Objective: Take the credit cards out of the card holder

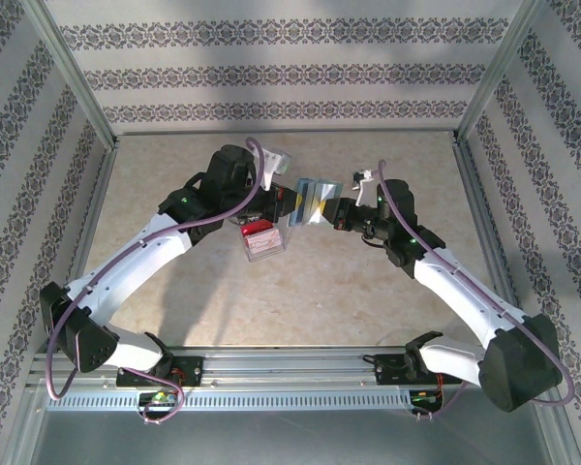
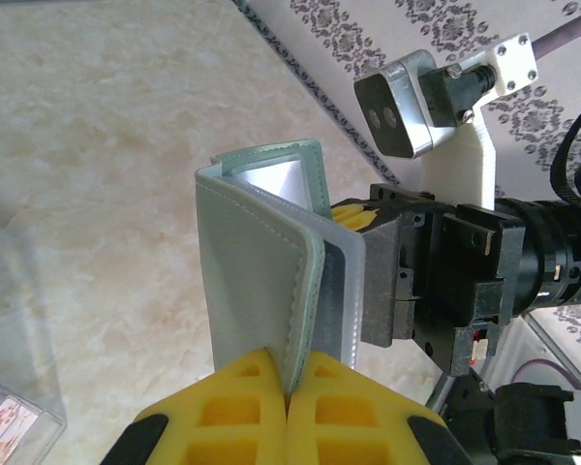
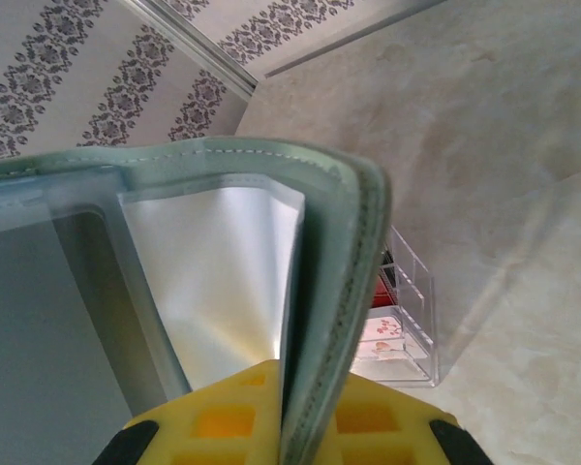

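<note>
**Q:** Top external, largest items first?

**A:** Table (image 1: 271, 310) beneath both sets of jaws. Clear tray (image 1: 264, 238) with red contents, resting just below the left gripper (image 1: 289, 205). Card holder (image 1: 316, 198) spread open between that and the right gripper (image 1: 341, 209), apparently lifted off the surface.

**Q:** State of the jaws?

**A:** Left wrist view: pressed together on the edge of one pale panel, yellow fingers (image 2: 232, 412) on either side of the stitched seam. Right wrist view: likewise pinched on the stitched rim of the opposite panel, with a clear sleeve standing just left of the grip. Both closed on the holder, neither free.

**Q:** Location of the credit cards?

**A:** Not identifiable with certainty. Possibly a grey sheet behind the clear sleeve beside the right jaws; otherwise judged to sit inside the slots.

**Q:** Likely failures from here?

**A:**
1. Too strong a pull apart: soft panel slipping out of one pinch, holder swinging from the other.
2. Pinch placed over a slot mouth: card clamped in place, extraction blocked.
3. Release of one side for a regrip: holder folding shut or sagging toward the tray below.
4. Slots tipped downward: loose card sliding out and dropping beyond reach of either jaw.
</note>
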You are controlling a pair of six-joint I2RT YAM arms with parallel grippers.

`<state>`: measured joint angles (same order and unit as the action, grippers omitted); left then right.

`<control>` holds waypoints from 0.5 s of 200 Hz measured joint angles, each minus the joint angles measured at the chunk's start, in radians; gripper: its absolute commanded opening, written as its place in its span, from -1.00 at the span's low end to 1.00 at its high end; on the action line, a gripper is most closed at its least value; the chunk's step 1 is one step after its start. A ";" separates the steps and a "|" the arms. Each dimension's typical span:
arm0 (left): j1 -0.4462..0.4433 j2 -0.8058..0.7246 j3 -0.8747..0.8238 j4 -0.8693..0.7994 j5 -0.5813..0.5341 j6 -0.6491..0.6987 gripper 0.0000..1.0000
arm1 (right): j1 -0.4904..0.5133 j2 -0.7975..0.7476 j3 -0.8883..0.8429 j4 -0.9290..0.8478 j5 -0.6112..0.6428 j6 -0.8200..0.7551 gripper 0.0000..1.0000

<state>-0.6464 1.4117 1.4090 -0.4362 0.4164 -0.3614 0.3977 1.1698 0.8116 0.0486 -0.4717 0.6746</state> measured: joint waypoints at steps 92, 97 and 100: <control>-0.002 0.001 -0.003 -0.016 -0.030 0.019 -1.00 | 0.006 0.013 0.001 0.000 0.000 0.001 -0.92; -0.002 -0.001 -0.005 -0.016 -0.032 0.021 -1.00 | 0.006 0.011 0.001 -0.001 0.000 0.000 -0.92; -0.002 -0.003 -0.006 -0.016 -0.033 0.022 -1.00 | 0.006 0.009 0.001 -0.002 0.000 0.000 -0.92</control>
<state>-0.6487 1.4086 1.4029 -0.4526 0.3832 -0.3397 0.4038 1.1790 0.8127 0.0463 -0.4713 0.6750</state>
